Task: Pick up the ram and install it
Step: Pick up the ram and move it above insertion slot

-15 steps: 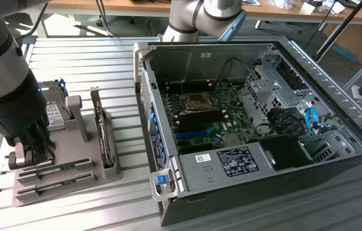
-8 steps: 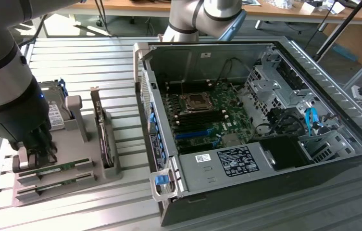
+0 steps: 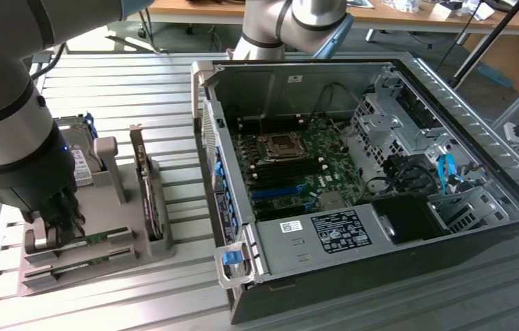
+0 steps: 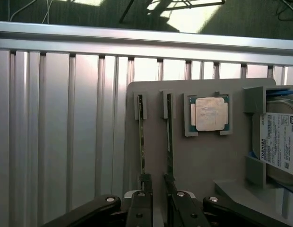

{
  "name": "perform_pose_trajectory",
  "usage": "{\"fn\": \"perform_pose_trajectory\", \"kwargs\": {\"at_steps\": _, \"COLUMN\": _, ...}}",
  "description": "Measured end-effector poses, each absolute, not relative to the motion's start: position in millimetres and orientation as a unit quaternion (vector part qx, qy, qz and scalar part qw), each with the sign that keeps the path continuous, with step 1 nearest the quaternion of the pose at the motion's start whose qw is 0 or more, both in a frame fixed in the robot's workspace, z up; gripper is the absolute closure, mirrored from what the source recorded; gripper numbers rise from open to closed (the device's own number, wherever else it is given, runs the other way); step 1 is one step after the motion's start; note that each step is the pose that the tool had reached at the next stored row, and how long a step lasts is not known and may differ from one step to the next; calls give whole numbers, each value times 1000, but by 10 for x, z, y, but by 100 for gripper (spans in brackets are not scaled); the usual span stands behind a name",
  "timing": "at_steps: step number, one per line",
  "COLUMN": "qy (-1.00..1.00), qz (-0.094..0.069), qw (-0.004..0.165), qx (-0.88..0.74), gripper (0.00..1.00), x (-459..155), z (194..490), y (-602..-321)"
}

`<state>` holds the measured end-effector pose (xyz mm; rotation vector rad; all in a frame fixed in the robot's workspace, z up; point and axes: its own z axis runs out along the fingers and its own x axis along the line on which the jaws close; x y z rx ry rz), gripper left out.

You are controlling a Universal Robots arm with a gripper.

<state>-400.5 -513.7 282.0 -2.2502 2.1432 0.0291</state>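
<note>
We are poising the gripper [image 4: 157, 189], jaws spread, over the near end of the ram [image 4: 169, 137] at the grey holder [image 4: 203, 161]'s edge; its long axis is running straight ahead along the holder.

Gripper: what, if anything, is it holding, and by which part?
Nothing; the gripper is open, poised at one end of the ram sticks.
</note>
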Motion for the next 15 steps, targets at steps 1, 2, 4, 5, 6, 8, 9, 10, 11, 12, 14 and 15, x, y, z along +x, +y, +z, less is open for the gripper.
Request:
{"fn": "perform_pose_trajectory", "kwargs": {"at_steps": 1, "qy": 690, "qz": 9, "qw": 17, "qx": -724, "gripper": 76, "x": -4006, "z": 2800, "y": -5137}}
{"fn": "perform_pose_trajectory", "kwargs": {"at_steps": 2, "qy": 690, "qz": 9, "qw": 17, "qx": -724, "gripper": 76, "x": -4005, "z": 2781, "y": -5137}}
{"fn": "perform_pose_trajectory", "kwargs": {"at_steps": 4, "qy": 690, "qz": 9, "qw": 17, "qx": -724, "gripper": 76, "x": -4005, "z": 2731, "y": -5137}}
{"fn": "perform_pose_trajectory", "kwargs": {"at_steps": 5, "qy": 690, "qz": 9, "qw": 17, "qx": -724, "gripper": 76, "x": -4005, "z": 2712, "y": -5137}}
{"fn": "perform_pose_trajectory", "kwargs": {"at_steps": 6, "qy": 690, "qz": 9, "qw": 17, "qx": -724, "gripper": 76, "x": -4005, "z": 2691, "y": -5137}}
{"fn": "perform_pose_trajectory", "kwargs": {"at_steps": 8, "qy": 690, "qz": 9, "qw": 17, "qx": -724, "gripper": 76, "x": -4005, "z": 2650, "y": -5137}}
{"fn": "perform_pose_trajectory", "kwargs": {"at_steps": 9, "qy": 690, "qz": 9, "qw": 17, "qx": -724, "gripper": 76, "x": -4005, "z": 2630, "y": -5137}}
{"fn": "perform_pose_trajectory", "kwargs": {"at_steps": 10, "qy": 690, "qz": 9, "qw": 17, "qx": -724, "gripper": 76, "x": -4005, "z": 2594, "y": -5137}}
{"fn": "perform_pose_trajectory", "kwargs": {"at_steps": 11, "qy": 690, "qz": 9, "qw": 17, "qx": -724, "gripper": 76, "x": -4005, "z": 2579, "y": -5137}}
{"fn": "perform_pose_trajectory", "kwargs": {"at_steps": 12, "qy": 690, "qz": 9, "qw": 17, "qx": -724, "gripper": 76, "x": -4005, "z": 2558, "y": -5137}}
{"fn": "perform_pose_trajectory", "kwargs": {"at_steps": 14, "qy": 690, "qz": 9, "qw": 17, "qx": -724, "gripper": 76, "x": -4005, "z": 2508, "y": -5137}}
{"fn": "perform_pose_trajectory", "kwargs": {"at_steps": 15, "qy": 690, "qz": 9, "qw": 17, "qx": -724, "gripper": 76, "x": -4005, "z": 2490, "y": -5137}}
